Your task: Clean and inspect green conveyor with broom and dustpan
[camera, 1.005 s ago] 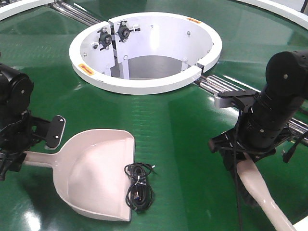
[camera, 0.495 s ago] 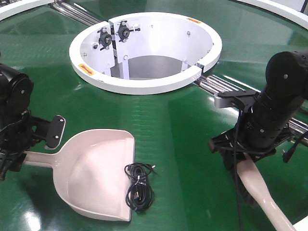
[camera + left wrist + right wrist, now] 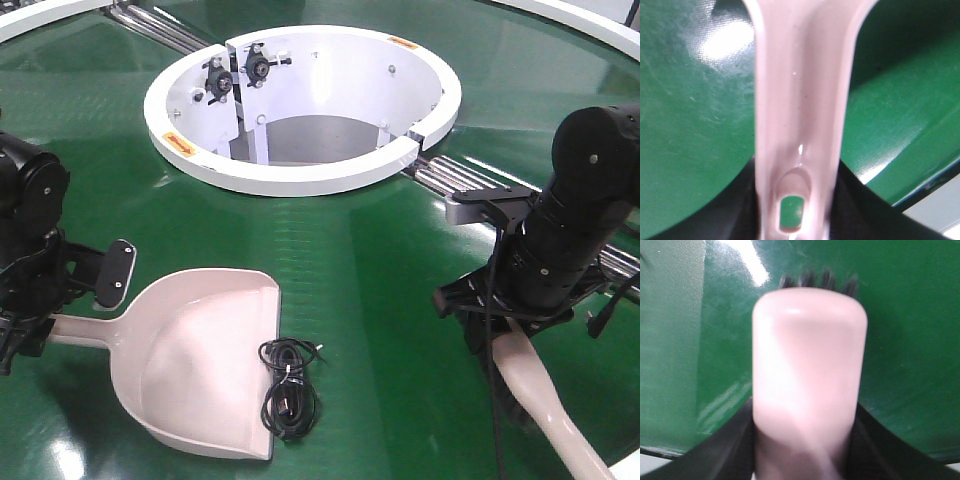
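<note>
My left hand [image 3: 25, 335] grips the dustpan [image 3: 200, 360] by its thin handle; the pan lies on the green conveyor [image 3: 380, 260], a coiled black cable [image 3: 290, 385] just beside its front edge. My right hand [image 3: 505, 335] is closed around the broom [image 3: 545, 400], bristles down.

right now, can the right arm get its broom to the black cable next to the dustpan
Probably yes: only bare green belt lies between the broom and the cable, nothing blocking.
</note>
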Robot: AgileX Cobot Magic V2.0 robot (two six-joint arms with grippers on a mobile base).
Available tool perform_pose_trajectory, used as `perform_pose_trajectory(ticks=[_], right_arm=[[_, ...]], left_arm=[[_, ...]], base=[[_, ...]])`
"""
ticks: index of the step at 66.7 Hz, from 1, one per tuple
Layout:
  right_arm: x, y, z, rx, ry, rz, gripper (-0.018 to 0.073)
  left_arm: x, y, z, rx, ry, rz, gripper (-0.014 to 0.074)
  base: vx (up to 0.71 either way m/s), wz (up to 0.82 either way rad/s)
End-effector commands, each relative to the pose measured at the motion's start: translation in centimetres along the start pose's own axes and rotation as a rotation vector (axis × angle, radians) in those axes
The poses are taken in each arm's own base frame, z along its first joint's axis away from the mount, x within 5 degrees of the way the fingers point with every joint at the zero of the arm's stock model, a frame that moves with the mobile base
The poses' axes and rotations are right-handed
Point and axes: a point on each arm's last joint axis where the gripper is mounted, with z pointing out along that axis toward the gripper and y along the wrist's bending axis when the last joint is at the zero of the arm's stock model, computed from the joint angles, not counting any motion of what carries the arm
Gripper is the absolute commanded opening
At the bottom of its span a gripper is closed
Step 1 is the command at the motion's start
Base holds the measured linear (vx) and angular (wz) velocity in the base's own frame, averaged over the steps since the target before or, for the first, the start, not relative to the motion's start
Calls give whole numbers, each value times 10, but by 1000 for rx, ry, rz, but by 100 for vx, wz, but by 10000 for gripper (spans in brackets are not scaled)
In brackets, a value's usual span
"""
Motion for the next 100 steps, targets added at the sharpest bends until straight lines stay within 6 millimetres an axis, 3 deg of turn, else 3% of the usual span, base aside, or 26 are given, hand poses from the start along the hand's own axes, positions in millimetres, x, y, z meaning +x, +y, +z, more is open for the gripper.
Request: perform_pose_trajectory(ticks=[1,15,28,56,87,100], right_arm=[[6,0,-18,-4,-16,-2,-6],[-2,2,-17,-20,-86,17,-6],[-10,16,5,-52,-20,19,-6],[-53,70,40,-96,78,-63,-6],[-81,139,62,-212,95,-136,-6],[-94,169,62,-298,61,-143,-6]], left_arm=[[3,-3,-18,-32,-16,-26,-24],[3,-3,-18,-32,-16,-26,-24],[3,-3,-18,-32,-15,-25,-23],[3,-3,-18,-33,-15,-25,-23],[3,-3,-18,-33,-15,-25,-23],[3,-3,-18,-33,-15,-25,-23]], base=[[0,0],[0,0],[0,0],[0,0],[0,0],[0,0]])
